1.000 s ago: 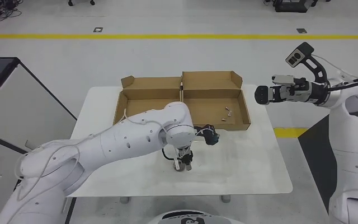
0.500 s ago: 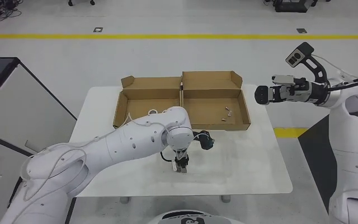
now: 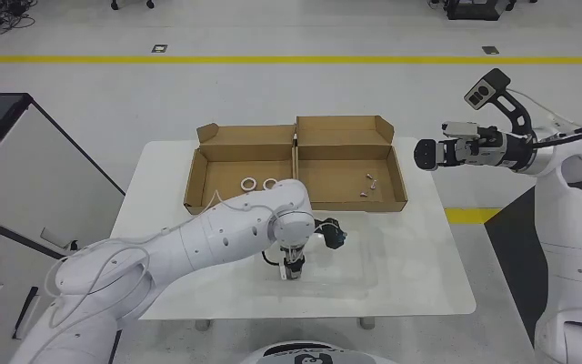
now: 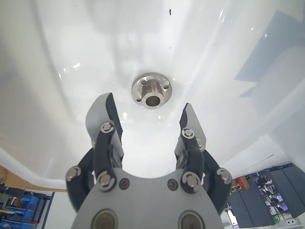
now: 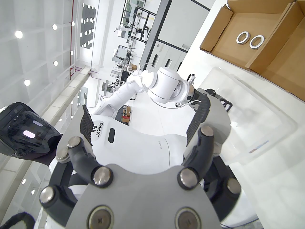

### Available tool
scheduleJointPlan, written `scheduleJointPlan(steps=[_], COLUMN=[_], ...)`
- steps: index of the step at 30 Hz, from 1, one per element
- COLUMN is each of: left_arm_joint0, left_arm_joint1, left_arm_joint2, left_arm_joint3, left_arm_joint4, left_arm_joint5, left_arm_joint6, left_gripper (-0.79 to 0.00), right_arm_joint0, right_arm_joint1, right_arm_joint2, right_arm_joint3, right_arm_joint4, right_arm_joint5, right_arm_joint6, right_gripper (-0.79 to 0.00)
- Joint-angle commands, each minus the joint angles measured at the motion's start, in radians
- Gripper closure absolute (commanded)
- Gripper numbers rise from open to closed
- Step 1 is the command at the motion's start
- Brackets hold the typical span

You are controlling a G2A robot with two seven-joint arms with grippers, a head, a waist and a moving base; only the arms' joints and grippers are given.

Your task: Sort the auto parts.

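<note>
No text, number or sign can be read on the two brown open cardboard boxes [image 3: 346, 130] at the top view's upper middle, the white tabletop [image 3: 418, 264], or the silver round metal flange [image 4: 151, 92]. A narrow pale sticker [image 5: 259, 148] on the clear plastic tray [image 5: 281, 120] is too small to read.

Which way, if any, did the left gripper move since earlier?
Yes: the left gripper moved mainly down, toward the tabletop.
</note>
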Motion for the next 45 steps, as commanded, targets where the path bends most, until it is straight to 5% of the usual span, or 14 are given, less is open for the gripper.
scheduleJointPlan(steps=[1, 32, 40, 45], left_arm_joint0=[0.005, 0.003, -0.003, 0.008], left_arm_joint1=[-0.003, -0.063, -0.069, -0.056], left_arm_joint2=[0.000, 0.000, 0.000, 0.000], left_arm_joint3=[0.006, 0.123, 0.106, 0.090], left_arm_joint4=[0.001, 0.043, 0.035, 0.043], left_arm_joint5=[-0.001, 0.011, -0.001, -0.002], left_arm_joint6=[0.000, 0.000, 0.001, 0.001], left_gripper=[-0.486, -0.209, -0.348, -0.366], right_arm_joint0=[0.000, 0.000, 0.000, 0.000], right_arm_joint1=[0.000, 0.000, 0.000, 0.000], right_arm_joint2=[0.000, 0.000, 0.000, 0.000], right_arm_joint3=[0.000, 0.000, 0.000, 0.000], right_arm_joint4=[0.000, 0.000, 0.000, 0.000], right_arm_joint5=[0.000, 0.000, 0.000, 0.000], right_arm_joint6=[0.000, 0.000, 0.000, 0.000], right_gripper=[-0.785, -0.785, -0.785, -0.785])
